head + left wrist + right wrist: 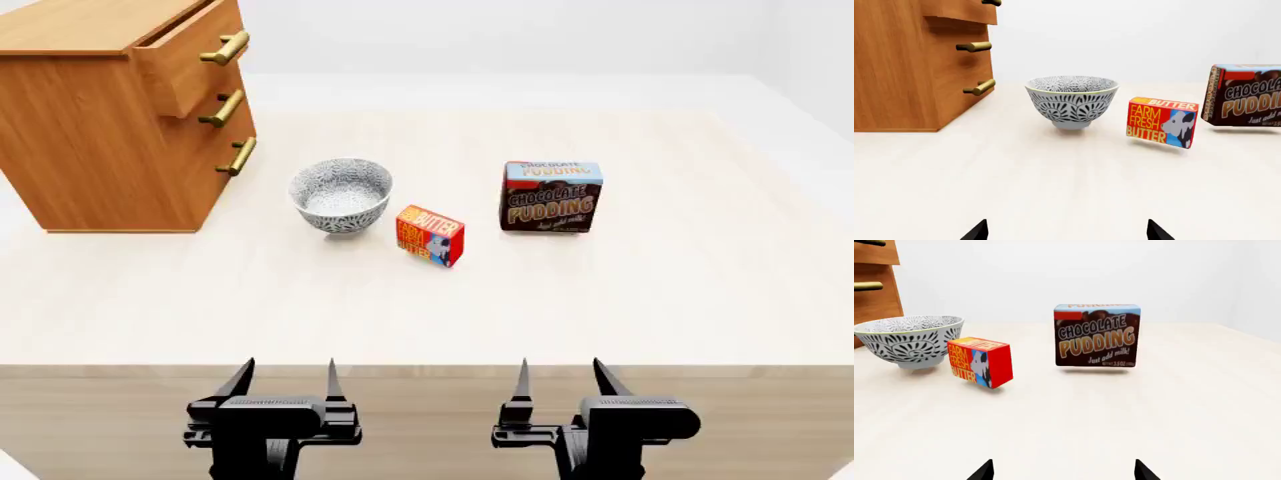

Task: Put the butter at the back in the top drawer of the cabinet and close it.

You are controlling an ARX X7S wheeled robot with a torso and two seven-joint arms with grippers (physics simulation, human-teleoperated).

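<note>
**Butter on the table, both grippers apart and empty**

In our left wrist view, the cabinet [914, 65] is cut off, its top drawer [964, 10] barely showing; the pudding box [1247, 97] is cropped too. In our head view, the butter [430, 236] stands mid-table [641, 300], just right of the bowl [340, 195]. The left gripper [284, 378] and right gripper [561, 378] hover at the near edge, fingers apart. In our right wrist view, only finger tips [982, 471] show.

The cabinet [114, 120] is cut off at the head view's upper left. The top drawer's [180, 62] interior is hidden. The pudding box [1247, 95] is clipped in the left wrist view.
</note>
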